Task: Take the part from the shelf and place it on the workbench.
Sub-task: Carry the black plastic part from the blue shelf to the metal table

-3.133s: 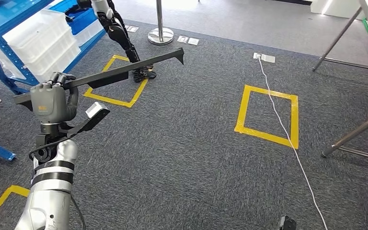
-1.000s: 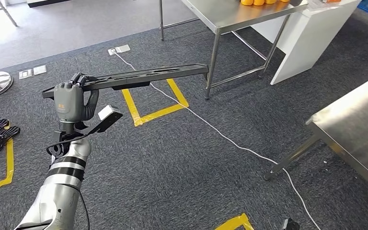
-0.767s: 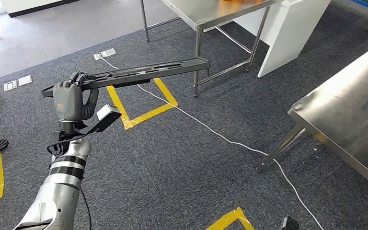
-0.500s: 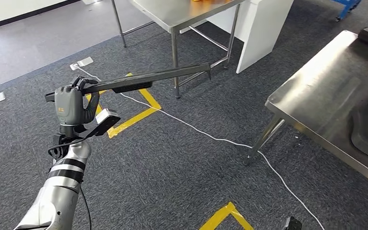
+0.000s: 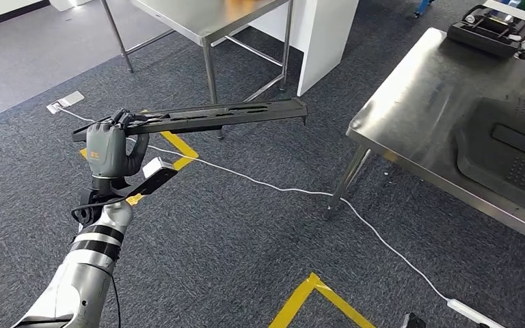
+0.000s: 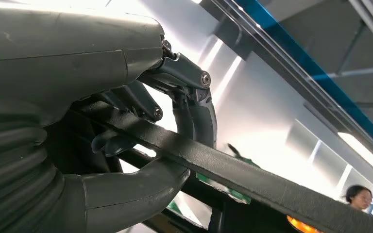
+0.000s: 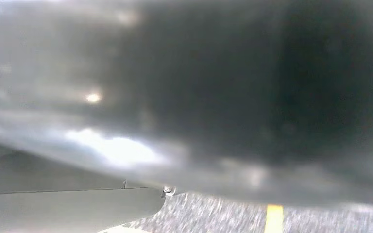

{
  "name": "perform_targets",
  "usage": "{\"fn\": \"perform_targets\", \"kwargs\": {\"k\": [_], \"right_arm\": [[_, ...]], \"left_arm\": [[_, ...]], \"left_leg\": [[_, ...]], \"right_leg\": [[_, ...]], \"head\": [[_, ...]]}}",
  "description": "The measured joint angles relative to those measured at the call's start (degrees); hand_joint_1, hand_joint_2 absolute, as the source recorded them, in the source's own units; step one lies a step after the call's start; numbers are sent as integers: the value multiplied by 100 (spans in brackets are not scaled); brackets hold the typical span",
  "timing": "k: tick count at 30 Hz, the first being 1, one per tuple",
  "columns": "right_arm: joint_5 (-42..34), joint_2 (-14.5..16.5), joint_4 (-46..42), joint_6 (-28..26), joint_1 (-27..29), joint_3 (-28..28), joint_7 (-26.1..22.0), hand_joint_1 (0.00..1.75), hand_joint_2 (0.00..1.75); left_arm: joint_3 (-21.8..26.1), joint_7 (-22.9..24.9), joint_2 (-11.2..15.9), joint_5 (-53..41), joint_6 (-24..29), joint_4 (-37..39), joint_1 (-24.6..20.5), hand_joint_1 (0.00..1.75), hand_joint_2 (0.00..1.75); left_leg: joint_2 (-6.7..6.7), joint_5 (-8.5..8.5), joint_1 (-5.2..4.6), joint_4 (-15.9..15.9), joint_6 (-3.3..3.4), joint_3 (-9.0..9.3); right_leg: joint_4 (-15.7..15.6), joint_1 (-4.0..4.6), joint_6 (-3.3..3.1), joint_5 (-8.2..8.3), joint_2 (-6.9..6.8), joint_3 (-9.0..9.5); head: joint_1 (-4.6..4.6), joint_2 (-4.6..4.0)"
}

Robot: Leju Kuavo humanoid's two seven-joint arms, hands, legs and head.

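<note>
Part, the long black flat plastic bar [image 5: 198, 115], sits gripped at one end by your left hand [image 5: 108, 149], fingers [image 6: 194, 104] wrapped around it; its free end points toward the steel desk [image 5: 410, 102], on your right.

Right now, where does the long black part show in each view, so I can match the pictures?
Head view: the part lies level across the upper left-centre, its near end gripped in the left hand, its far end pointing toward the steel workbench.
Left wrist view: the part runs as a dark bar out from between the hand's fingers and thumb.
Right wrist view: too blurred to tell.
Shared landmark: the left hand.
</note>
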Motion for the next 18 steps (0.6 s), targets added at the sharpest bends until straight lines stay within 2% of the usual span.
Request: {"fn": "perform_targets", "kwargs": {"k": [2, 3, 4, 5, 6, 7, 9, 10, 11, 12, 13, 14, 15, 16, 18], "right_arm": [[-10, -11, -1, 0, -9, 0, 0, 0, 0], [-17, -16, -2, 0, -14, 0, -1, 0, 0], [-22, -19, -2, 0, -15, 0, -2, 0, 0], [-26, -20, -2, 0, -11, 0, -4, 0, 0], [-29, -21, -2, -1, -3, 0, -5, 0, 0], [-29, -18, -2, -1, 6, 0, -5, 0, 0], [-29, -12, -2, -2, 13, -1, -6, 0, 0], [-28, -9, -2, -2, 13, -2, -7, 0, 0], [-28, -10, -2, -2, 14, -2, -8, 0, 0], [-28, -10, -2, -2, 17, -2, -9, 0, 0], [-28, -10, -2, -2, 24, -2, -10, 0, 0], [-29, -10, -2, -2, 32, -3, -11, 0, 0], [-30, -10, -2, -2, 38, -3, -13, 0, 0], [-30, -10, -2, -2, 42, -4, -14, 0, 0], [-31, -18, -2, -3, 39, -4, -17, 0, 0]], "left_arm": [[4, 50, 2, -38, 0, -3, -9, 175, 175], [8, 68, 4, -57, 0, -4, -14, 175, 175], [10, 78, 3, -68, 0, -4, -19, 175, 175], [12, 82, 0, -79, 0, -4, -22, 175, 175], [12, 87, -5, -85, 0, -4, -27, 175, 175], [12, 93, -10, -89, 0, -3, -32, 175, 175], [13, 93, -11, -83, 0, 1, -38, 175, 175], [13, 82, -8, -77, 0, 8, -36, 175, 175], [13, 68, -5, -73, 0, 20, -29, 175, 175], [13, 56, -3, -75, 0, 36, -16, 175, 175], [13, 43, -2, -80, 0, 50, -2, 175, 175], [13, 29, -2, -85, 0, 61, 7, 175, 175], [13, 14, -2, -87, 0, 66, 7, 175, 175], [13, 0, -1, -87, 0, 68, 0, 175, 175], [13, -14, 6, -90, 0, 74, -22, 175, 175]], "left_leg": [[126, -21, -25, 4, -32, 11], [181, -32, -42, 6, -55, 16], [236, -42, -60, 8, -78, 23], [293, -48, -69, 6, -101, 30], [330, -58, -61, 8, -129, 36], [280, -93, -46, 42, -161, 34], [7, -321, -9, 367, -221, -91], [-154, -509, 4, 711, -241, -240], [-244, -698, 11, 1111, -256, -425], [-284, -826, 17, 1456, -271, -593], [-298, -852, 28, 1644, -282, -692], [-306, -761, 45, 1604, -288, -683], [-335, -573, 67, 1342, -292, -562], [-423, -359, 98, 946, -298, -373], [-687, -117, 142, 290, -308, -56]], "right_leg": [[-829, 29, 30, 240, -241, 467], [-1081, 50, 7, 307, -317, 612], [-1195, 71, -27, 336, -343, 673], [-1196, 89, -59, 354, -281, 671], [-1203, 70, -95, 371, -204, 667], [-1214, 46, -123, 386, -136, 669], [-1236, -17, -195, 409, -17, 688], [-1237, -26, -218, 411, 42, 690], [-1237, -30, -238, 412, 105, 692], [-1236, -30, -246, 412, 177, 693], [-1232, -32, -246, 412, 261, 693], [-1224, -37, -244, 412, 345, 694], [-1211, -45, -242, 412, 430, 695], [-1192, -54, -233, 408, 514, 691], [-1153, -56, -180, 410, 658, 645]], "head": [[7, 0], [1, 0], [-4, 0], [-13, 0], [-19, 0], [-22, 0], [-49, 0], [-65, 0], [-76, 0], [-78, 0], [-79, 0], [-79, 0], [-81, 0], [-83, 0], [-86, 0]]}}
